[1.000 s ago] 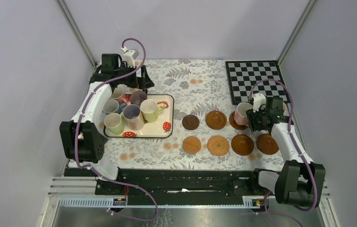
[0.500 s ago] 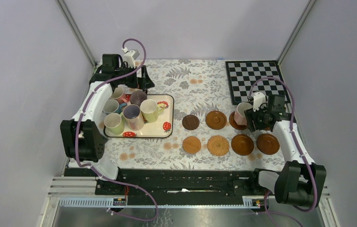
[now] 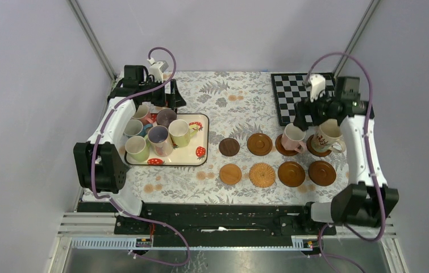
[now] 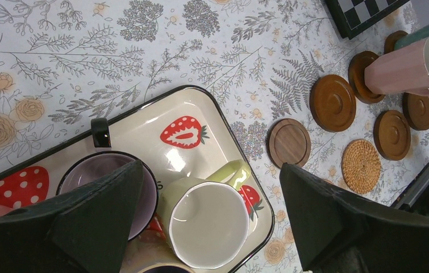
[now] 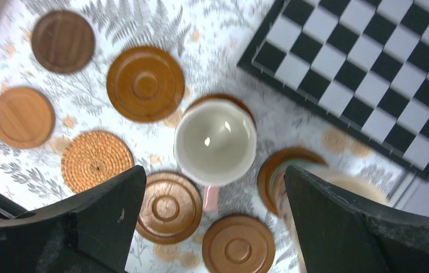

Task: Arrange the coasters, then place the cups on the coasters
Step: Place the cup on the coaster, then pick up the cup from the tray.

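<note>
- The right fingers [image 5: 101,219] are spread wide with nothing between them. They hang in the air over the pink cup [image 5: 216,141] and do not touch it.
- The pink cup stands upright on a dark brown coaster, third from the left in the far row. Its handle points toward the near edge.
- Just to its right, the patterned cream cup [image 3: 328,135] stands upright on the last coaster of that row. It is blurred in the right wrist view.
- The left fingers [image 4: 95,210] are also wide apart and hold nothing. They hover above the strawberry-print tray [image 4: 138,122].
- Under them, a light green cup [image 4: 203,224] and a lilac cup [image 4: 107,182] sit side by side on the tray, mouths up.
- From above, six cups crowd the tray at the left of the counter [image 3: 234,102].
- The coasters [image 3: 259,144], eight in all, lie in two rows of four to the right of the tray. Six are bare.
- The woven coaster [image 3: 262,174] is second from the left in the near row.
- A checkerboard mat [image 3: 305,94] lies at the far right corner, beyond the far row of coasters.
</note>
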Available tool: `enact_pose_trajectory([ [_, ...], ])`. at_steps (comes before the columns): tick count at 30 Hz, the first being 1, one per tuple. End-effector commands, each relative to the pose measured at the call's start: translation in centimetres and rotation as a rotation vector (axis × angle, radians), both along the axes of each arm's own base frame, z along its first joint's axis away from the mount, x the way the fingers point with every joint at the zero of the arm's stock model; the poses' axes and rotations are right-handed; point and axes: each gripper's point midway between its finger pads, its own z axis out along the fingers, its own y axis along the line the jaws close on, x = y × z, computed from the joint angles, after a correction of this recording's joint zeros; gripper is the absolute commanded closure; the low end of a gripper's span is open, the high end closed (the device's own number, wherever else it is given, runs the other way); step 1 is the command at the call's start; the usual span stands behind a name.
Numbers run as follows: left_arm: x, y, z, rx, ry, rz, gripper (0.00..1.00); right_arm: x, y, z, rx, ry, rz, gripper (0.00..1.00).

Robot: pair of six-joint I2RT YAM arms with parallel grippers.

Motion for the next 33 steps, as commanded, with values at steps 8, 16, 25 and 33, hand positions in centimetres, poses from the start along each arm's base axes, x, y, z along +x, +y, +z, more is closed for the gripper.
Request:
enact_pose_trajectory([
  [8,0.4,1.3,2.5,-0.017,0.061,0.051,0.01,8.3,7.4,5.4,0.16,0.002,0.273,0.0],
  [16,0.1,6.6,5.1,-0.053,0.031,0.214,0.01,12.6,19.3,6.5,0.243,-0.004,0.605,0.0],
  [25,-2.6,9.5,6.7,0.038,-0.032,0.325,0.01,9.4,32.0,0.6,0.159,-0.03,0.995,0.02],
  [33,-4.6,10.4,6.7,0.032,-0.033,0.363,0.01,7.6,36.7,-4.4,0.053,-0.057,1.098,0.06],
])
